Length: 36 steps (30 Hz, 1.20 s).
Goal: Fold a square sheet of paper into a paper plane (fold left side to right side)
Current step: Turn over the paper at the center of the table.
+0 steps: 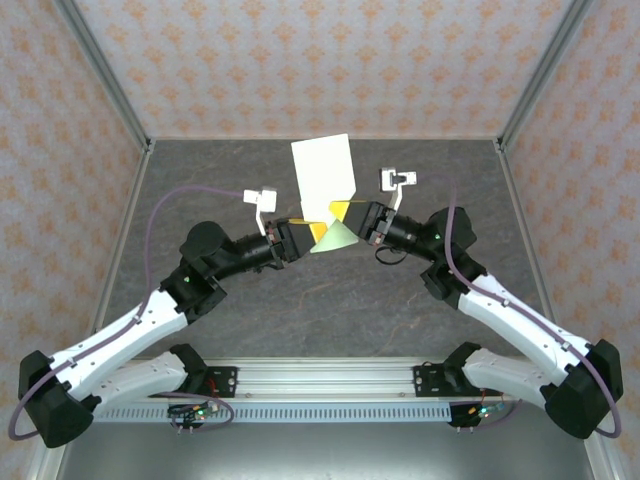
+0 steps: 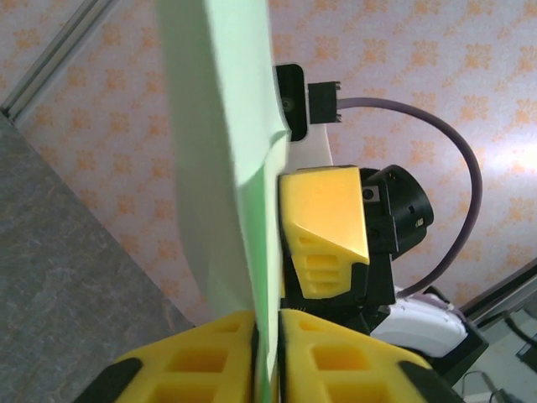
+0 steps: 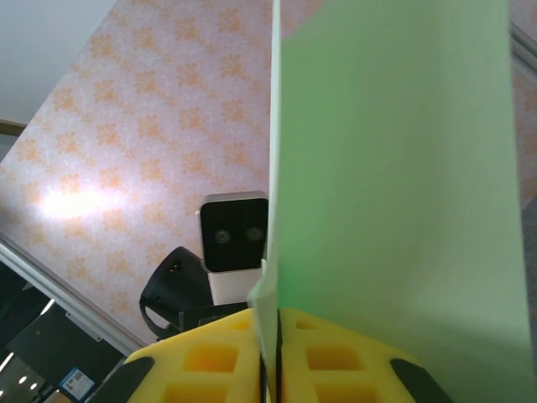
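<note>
A: How far along is the task, approx.?

B: Early, I think. The square sheet of paper [image 1: 323, 180] does not lie on the table [image 1: 300, 320] — it is held up in the air over the middle, between the left arm [image 1: 150, 312] and the right arm [image 1: 515, 315]. It looks narrower than a square, w/ a triangular part at its near end, so I judge at least one fold is done. It is not a pointed dart yet, so most folds are left.

A: And the grippers?

B: The left gripper [image 2: 267, 340] has its yellow fingers [image 2: 344, 369] pressed together on the lower edge of the sheet. The right gripper [image 3: 270, 344] does the same — clamped w/ the paper pinched in between. From above, they reach the sheet from the left and from the right, very near each other.

A: Count, pls?

B: One sheet, pale green. Two arms and two grippers, both holding it.
</note>
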Motion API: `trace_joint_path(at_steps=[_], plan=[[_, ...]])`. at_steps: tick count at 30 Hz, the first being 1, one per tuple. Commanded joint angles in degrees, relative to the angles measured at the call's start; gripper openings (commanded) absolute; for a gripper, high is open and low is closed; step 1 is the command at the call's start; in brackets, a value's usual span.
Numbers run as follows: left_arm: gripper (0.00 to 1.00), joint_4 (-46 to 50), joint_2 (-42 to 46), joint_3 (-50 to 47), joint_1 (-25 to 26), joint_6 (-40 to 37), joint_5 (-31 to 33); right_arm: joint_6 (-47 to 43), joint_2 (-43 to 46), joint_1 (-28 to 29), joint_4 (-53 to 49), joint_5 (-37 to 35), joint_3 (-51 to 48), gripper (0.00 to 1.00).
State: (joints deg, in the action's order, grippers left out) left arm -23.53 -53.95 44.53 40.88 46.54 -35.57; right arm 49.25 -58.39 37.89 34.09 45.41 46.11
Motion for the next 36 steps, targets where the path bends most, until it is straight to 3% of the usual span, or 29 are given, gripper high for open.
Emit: trace_joint_path(at_steps=[1, 6, 9, 13, 17, 20, 23, 27, 36], plan=[[0.11, 2.95, 1.80, 2.24, 0.43, -3.13, 1.12, -5.23, 3.90, 0.30, -6.52, -3.12, -0.23, 0.24], [0.03, 20.21, 3.54, 4.07, 1.44, -12.53, 8.22, -19.14, 11.35, 0.34, -35.49, -17.29, 2.63, 0.52], [0.00, 33.71, 3.41, 6.02, 3.67, -19.75, 17.83, -24.57, 14.81, 0.34, -54.25, -33.94, 4.65, 0.61], [0.00, 51.19, -0.98, 10.25, 9.46, -24.51, 37.04, -22.88, 17.07, 0.40, -74.50, -59.53, 6.18, 0.64], [0.00, 69.55, -12.76, 17.74, 16.40, -21.04, 58.28, -20.48, 18.45, 0.27, -85.94, -73.61, 6.45, 0.65], [0.00, 81.95, -22.73, 23.42, 18.61, -11.75, 68.34, -19.11, 20.10, 0.34, -90.68, -78.97, 6.61, 0.65], [0.00, 90.32, -31.14, 27.54, 19.23, -4.82, 72.32, -18.59, 21.45, 0.34, -93.63, -81.70, 7.13, 0.65], [0.00, 95.86, -40.66, 31.76, 19.51, -0.20, 72.53, -18.49, 22.43, 0.33, -95.64, -82.85, 7.45, 0.66], [0.00, 104.04, -61.76, 43.80, 21.25, 1.13, 69.20, -18.08, 24.29, 0.33, -96.40, -82.41, 6.89, 0.66]])
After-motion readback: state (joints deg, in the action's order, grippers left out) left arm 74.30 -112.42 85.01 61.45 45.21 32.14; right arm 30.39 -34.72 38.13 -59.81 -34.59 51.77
